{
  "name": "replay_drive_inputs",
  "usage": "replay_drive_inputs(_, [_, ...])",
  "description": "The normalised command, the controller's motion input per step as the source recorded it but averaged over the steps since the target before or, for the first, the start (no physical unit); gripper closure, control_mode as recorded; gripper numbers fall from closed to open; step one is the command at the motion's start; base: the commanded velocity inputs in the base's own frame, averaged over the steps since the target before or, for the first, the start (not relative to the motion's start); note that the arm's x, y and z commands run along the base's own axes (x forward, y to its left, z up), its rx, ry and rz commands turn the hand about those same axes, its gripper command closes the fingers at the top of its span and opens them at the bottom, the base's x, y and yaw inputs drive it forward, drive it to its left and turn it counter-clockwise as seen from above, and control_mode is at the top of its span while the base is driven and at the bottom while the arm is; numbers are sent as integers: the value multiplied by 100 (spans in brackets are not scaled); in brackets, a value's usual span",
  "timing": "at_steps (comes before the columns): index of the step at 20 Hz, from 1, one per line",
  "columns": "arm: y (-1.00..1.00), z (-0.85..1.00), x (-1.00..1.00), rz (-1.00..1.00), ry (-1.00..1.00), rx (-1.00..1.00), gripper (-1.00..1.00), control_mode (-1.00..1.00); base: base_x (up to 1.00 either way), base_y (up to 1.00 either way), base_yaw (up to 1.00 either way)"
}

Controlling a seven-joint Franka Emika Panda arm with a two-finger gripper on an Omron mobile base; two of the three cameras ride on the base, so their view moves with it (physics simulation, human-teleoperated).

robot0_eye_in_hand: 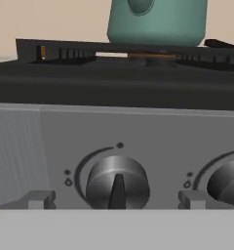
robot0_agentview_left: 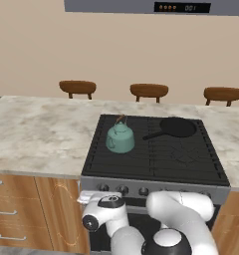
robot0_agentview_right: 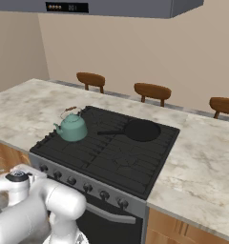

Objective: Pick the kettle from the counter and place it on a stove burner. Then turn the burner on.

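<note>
I have the claw open, its two tips straddling a silver knob on the range's front panel, pointer at 6 o'clock. Beyond, the kettle sits upright on the stove burner at the range's left. A frying pan lies at 2 o'clock from it, the counter around.

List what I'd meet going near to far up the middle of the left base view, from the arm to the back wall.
Arm → silver knobs → kettle on the stove burner → frying pan → far strip of counter → wooden stools.
</note>
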Motion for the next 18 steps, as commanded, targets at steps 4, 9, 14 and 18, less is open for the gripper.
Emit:
replay_drive_inputs(4, [0, -6, 31, 0, 0, 0, -100, -100, 0, 0, 0])
replay_drive_inputs(9, [0, -13, 34, 0, 0, 0, -100, -100, 0, 0, 0])
replay_drive_inputs(14, [0, -30, 26, 0, 0, -4, -100, -100, 0, 0, 0])
replay_drive_inputs(18, [0, -36, 24, 0, 0, -7, 100, -100, 0, 0, 0])
